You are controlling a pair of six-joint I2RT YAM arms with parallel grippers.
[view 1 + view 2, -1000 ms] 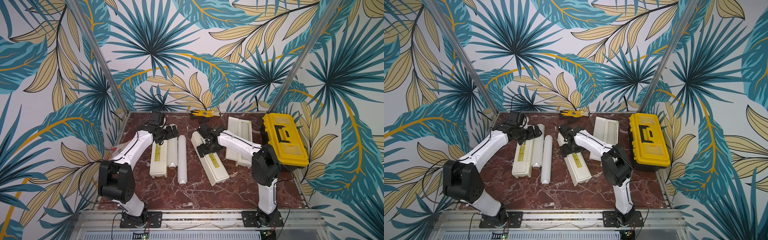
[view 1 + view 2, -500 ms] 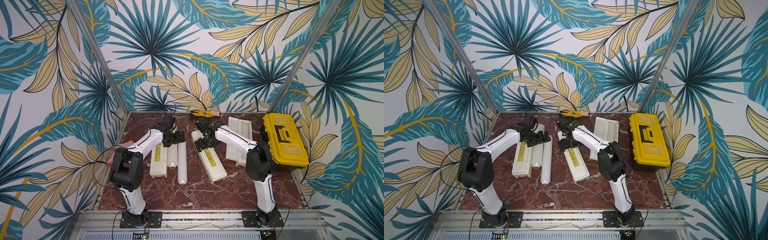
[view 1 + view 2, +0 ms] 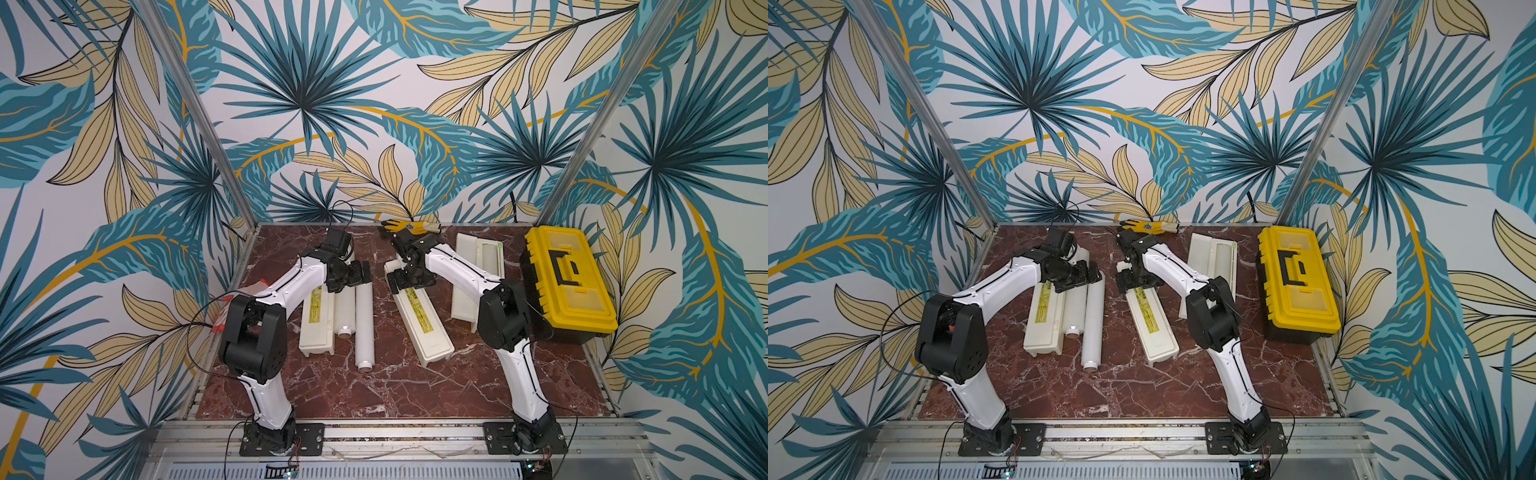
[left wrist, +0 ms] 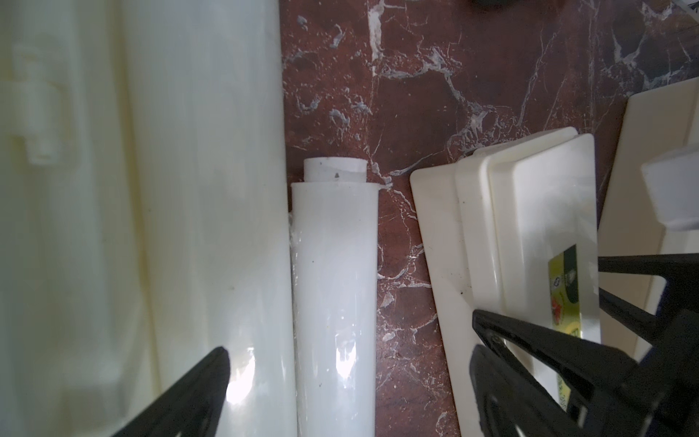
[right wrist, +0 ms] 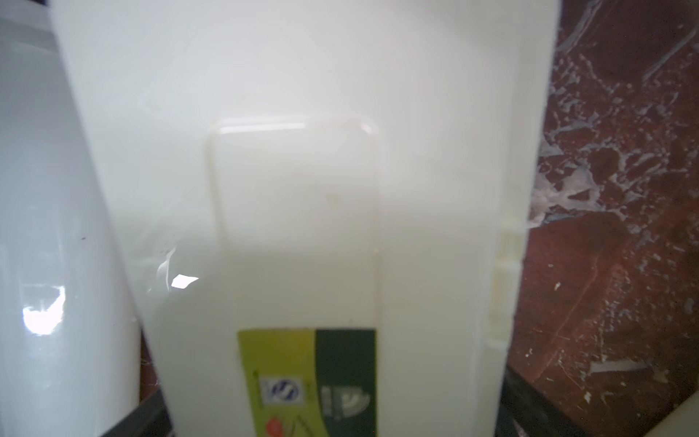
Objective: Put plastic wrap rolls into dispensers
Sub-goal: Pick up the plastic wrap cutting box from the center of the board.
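**White wrap roll: pre-grasp, both arms**

Left gripper (image 4: 350, 333): jaws wide, empty. The loose translucent-white cylindrical plastic wrap roll (image 4: 334, 283) lies below, between them. Right gripper (image 3: 413, 278): wide, empty, astride the far end of the closed cream rectangular yellow-labelled dispenser (image 3: 424, 328). Judged next: right lifts that lid; left descends squarely and closes on the roll.

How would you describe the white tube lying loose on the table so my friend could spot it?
Find the yellow toolbox on the red marble table, then go to the cream box farthest from it. Two white tubes lie alongside that box. The loose roll is the outer one, bare on the marble, and its end reaches nearer the front edge than the inner roll.
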